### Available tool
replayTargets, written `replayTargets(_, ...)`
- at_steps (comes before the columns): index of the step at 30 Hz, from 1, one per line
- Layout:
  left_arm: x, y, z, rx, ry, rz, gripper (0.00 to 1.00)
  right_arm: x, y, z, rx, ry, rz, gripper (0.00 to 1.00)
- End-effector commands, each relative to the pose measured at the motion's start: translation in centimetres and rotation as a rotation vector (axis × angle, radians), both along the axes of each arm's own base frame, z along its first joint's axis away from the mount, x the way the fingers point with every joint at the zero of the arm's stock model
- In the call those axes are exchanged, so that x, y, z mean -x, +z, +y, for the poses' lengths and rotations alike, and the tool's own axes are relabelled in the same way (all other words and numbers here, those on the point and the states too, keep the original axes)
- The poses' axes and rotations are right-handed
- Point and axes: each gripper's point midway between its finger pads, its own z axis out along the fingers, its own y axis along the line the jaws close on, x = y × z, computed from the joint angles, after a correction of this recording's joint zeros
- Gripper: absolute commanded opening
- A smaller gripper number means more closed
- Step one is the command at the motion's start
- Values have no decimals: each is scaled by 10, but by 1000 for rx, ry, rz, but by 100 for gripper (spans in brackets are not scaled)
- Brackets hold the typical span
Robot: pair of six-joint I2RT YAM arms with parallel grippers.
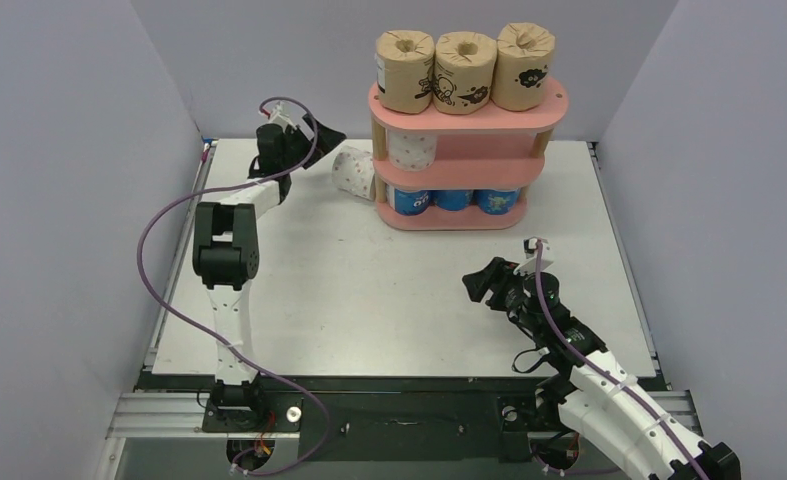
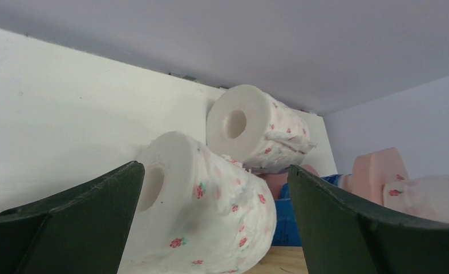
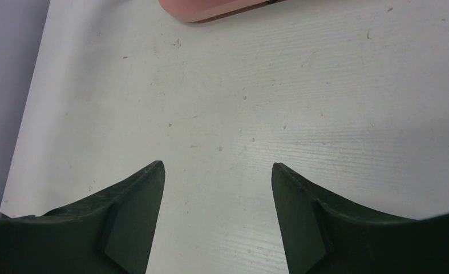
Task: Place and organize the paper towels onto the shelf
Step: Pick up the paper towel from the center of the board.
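The pink shelf (image 1: 466, 120) stands at the back of the table. Three brown paper towels (image 1: 463, 70) fill its top board, three blue ones (image 1: 453, 200) sit on the bottom, and one white pink-dotted roll (image 1: 412, 150) is on the middle board. Another white dotted roll (image 1: 352, 172) lies on the table by the shelf's left end. My left gripper (image 1: 327, 140) is open short of it. In the left wrist view that roll (image 2: 199, 211) shows beyond the fingers (image 2: 214, 167), a second one (image 2: 256, 128) beyond it. My right gripper (image 1: 474, 285) hangs open and empty over bare table (image 3: 217, 165).
Grey walls close in the table on the left, back and right. The shelf's pink base edge (image 3: 210, 8) shows at the top of the right wrist view. A light wooden post (image 2: 279, 262) and a blue roll (image 2: 287, 220) sit just behind the near white roll.
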Motion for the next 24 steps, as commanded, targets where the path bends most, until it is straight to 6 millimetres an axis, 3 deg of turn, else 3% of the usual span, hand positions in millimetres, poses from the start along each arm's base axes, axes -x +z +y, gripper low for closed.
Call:
replayTargets(1,-7,-24,-16,-49,-18,29,96,-10,12,-4,7,-23,-57,65)
replayTargets(6,-8,-34,-25,-57,-30,49,96,-9,13,-7,9,-33,-59,64)
replayTargets(10,-2,-31,-28,-36,-42,50,96,-7,11,-11,13,-44,-58,64)
replayTargets(16,20,-14,-39,39,-100,-17,97,-6,12,-13,13,-51,-57,64)
replayTargets(24,58,-19,-38,110,-137,-21,99,-3,9,-13,-1,-57,-42,62)
